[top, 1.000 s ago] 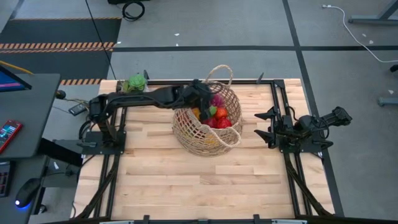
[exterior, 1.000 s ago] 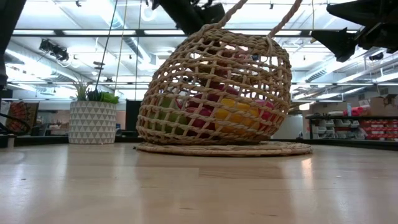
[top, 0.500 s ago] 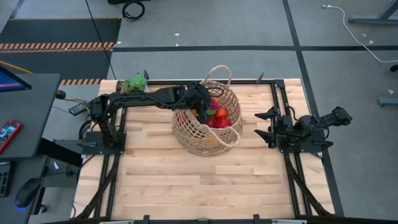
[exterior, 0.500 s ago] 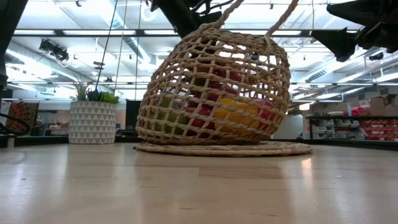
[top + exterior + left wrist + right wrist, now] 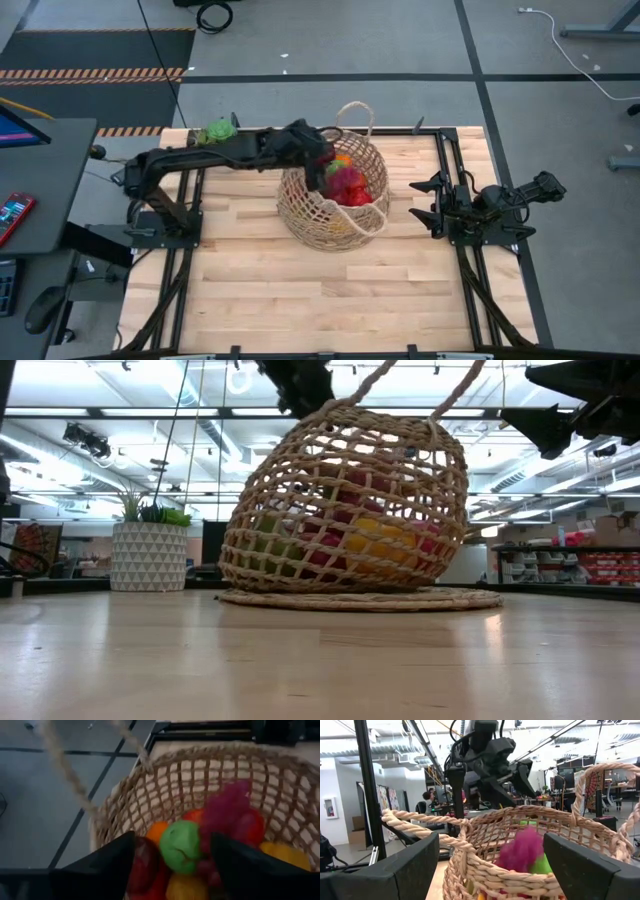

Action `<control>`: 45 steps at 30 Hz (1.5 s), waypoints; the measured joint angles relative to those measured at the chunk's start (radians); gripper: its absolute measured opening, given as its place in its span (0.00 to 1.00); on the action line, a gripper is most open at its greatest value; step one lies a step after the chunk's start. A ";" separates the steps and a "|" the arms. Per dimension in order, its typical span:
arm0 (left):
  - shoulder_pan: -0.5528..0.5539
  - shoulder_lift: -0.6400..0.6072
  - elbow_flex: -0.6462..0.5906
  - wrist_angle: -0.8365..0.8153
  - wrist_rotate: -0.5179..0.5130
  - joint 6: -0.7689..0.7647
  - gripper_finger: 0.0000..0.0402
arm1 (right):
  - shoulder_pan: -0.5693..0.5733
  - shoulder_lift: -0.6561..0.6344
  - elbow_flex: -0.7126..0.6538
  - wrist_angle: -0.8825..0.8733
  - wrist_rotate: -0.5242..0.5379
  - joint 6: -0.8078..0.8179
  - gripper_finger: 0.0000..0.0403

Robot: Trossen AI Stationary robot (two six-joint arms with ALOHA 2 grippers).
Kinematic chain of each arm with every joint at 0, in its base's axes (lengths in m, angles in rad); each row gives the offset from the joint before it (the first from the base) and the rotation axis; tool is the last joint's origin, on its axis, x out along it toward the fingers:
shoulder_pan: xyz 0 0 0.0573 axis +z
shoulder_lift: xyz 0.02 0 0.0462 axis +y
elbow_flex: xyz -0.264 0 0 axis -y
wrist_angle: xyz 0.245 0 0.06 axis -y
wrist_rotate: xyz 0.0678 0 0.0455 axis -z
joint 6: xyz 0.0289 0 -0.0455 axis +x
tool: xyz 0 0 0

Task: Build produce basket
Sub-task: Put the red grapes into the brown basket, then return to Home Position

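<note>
Your left gripper [image 5: 318,172] hangs open and empty over the basket's [image 5: 300,215] nine-o'clock rim, above the produce [image 5: 348,185].

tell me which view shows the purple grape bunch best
The left wrist view: the grape bunch lies on top of the produce, seen at a slant between the open left pincer. The right wrist view shows it blurred above the basket rim; the high view a small patch; the low view hardly at all.
</note>
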 joint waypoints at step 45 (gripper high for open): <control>-0.271 -1.067 -1.219 0.485 -0.005 -0.368 0.43 | 0.000 0.000 0.000 0.000 0.000 0.000 0.89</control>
